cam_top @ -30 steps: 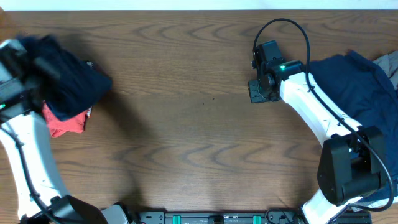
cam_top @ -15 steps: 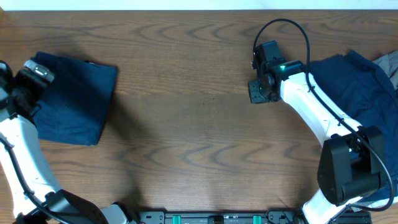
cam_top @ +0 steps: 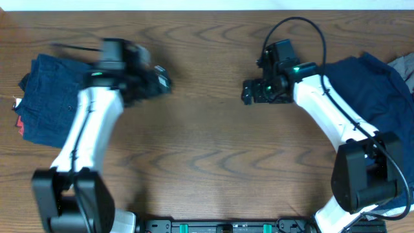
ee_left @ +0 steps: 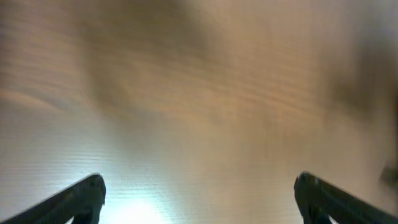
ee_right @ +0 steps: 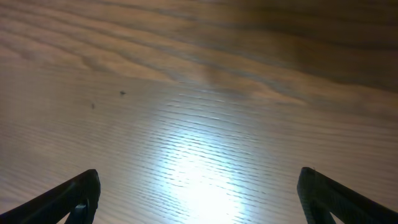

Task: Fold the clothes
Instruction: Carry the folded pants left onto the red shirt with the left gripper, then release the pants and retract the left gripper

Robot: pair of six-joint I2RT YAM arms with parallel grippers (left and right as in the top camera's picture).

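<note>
One piece of the clothes, a folded dark navy garment (cam_top: 48, 97), lies at the table's left end. Another navy garment (cam_top: 369, 90) lies spread and rumpled at the right end, partly under the right arm. My left gripper (cam_top: 160, 81) hovers, blurred, right of the folded garment and apart from it. In the left wrist view the left gripper (ee_left: 199, 186) is open over bare wood. My right gripper (cam_top: 249, 90) sits left of the rumpled garment. The right wrist view shows the right gripper (ee_right: 199, 180) open with only wood between its fingers.
A red cloth (cam_top: 19, 123) pokes out from under the folded garment's left edge. A grey piece of fabric (cam_top: 404, 65) lies at the far right edge. The wooden table (cam_top: 207, 149) stretches between both arms.
My left arm has let go of the navy garment and swung right toward the table's middle. The right gripper has opened and shifted slightly left.
</note>
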